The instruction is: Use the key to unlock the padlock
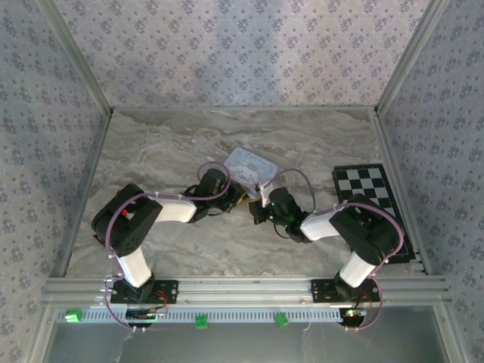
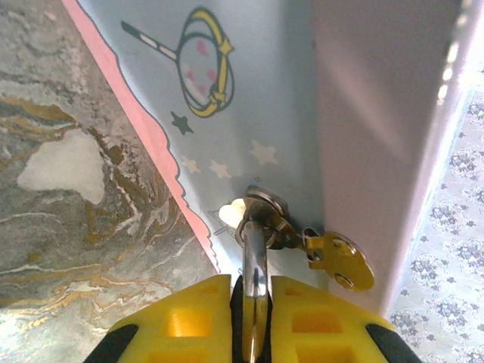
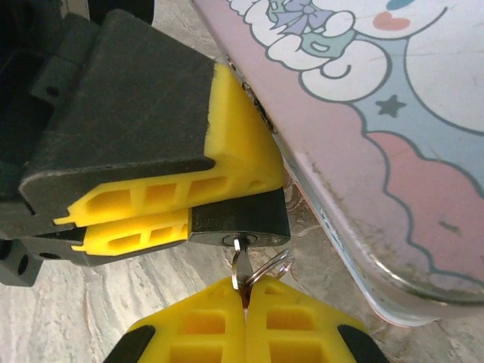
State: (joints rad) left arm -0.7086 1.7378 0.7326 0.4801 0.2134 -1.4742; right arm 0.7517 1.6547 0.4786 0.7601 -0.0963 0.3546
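The small black padlock (image 3: 242, 219) hangs at the edge of the pale blue cartoon tin (image 3: 393, 128). My left gripper (image 2: 252, 291) is shut on it, and its yellow fingers (image 3: 151, 212) clamp the dark body from the left. The shiny shackle (image 2: 255, 253) rises between those fingers to a metal loop on the tin, beside a brass latch tab (image 2: 340, 261). The key (image 3: 240, 261) is stuck into the keyhole on the padlock's underside. My right gripper (image 3: 244, 291) is shut on the key's head, and a key ring (image 3: 271, 266) pokes out beside it. From above, both grippers (image 1: 253, 203) meet just below the tin (image 1: 249, 165).
A black-and-white chessboard (image 1: 370, 198) lies at the right edge of the marble table (image 1: 166, 151). Patterned walls and aluminium rails enclose the table on three sides.
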